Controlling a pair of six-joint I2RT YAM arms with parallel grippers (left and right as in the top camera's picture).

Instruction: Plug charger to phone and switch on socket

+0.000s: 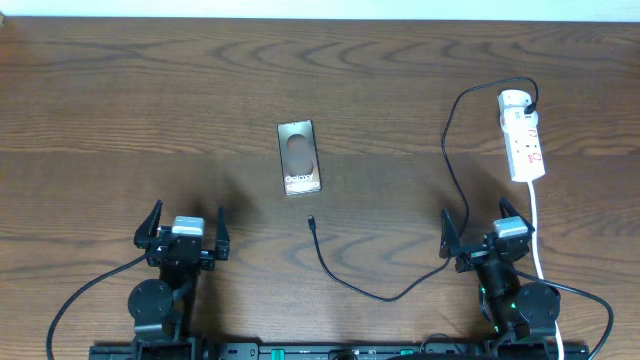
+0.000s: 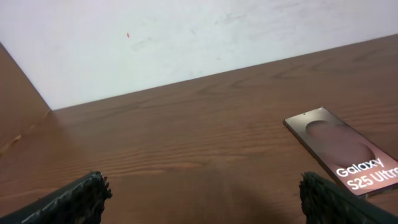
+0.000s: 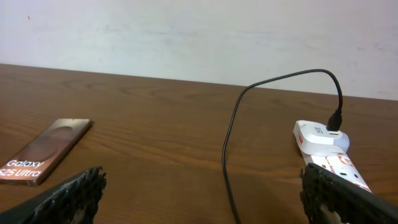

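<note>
The phone (image 1: 299, 157) lies flat on the wooden table (image 1: 120, 100), near the middle. Its lettered end faces the robot.

The charger (image 1: 446, 140) is a thin black cable, and its connector tip (image 1: 311, 221) rests on the wood a little nearer the robot than the phone's lettered end. The tip is close to the phone but not touching it. From there the cable curves toward the robot and then swings right. It climbs past the inner side of the right pincer (image 1: 477, 213) and arches over to a white adapter (image 3: 318, 132). The adapter is seated in the far end of the socket (image 1: 524, 142).

The socket is a white strip with red markings, lying on the right side of the table beyond the right arm and well apart from the phone. Its thick white cord (image 1: 537, 225) runs back toward the robot, close along the outer side of the right arm.

The left pincer (image 1: 188, 211) hovers well above the table at the near left with its fingers spread and nothing between them. In its wrist view the phone shows off to the right. The right pincer is likewise spread wide and empty. In its own view the cable's upright stretch stands between it and the socket side, slightly right of centre. A pale wall (image 2: 186, 37) closes the far edge of the table.
</note>
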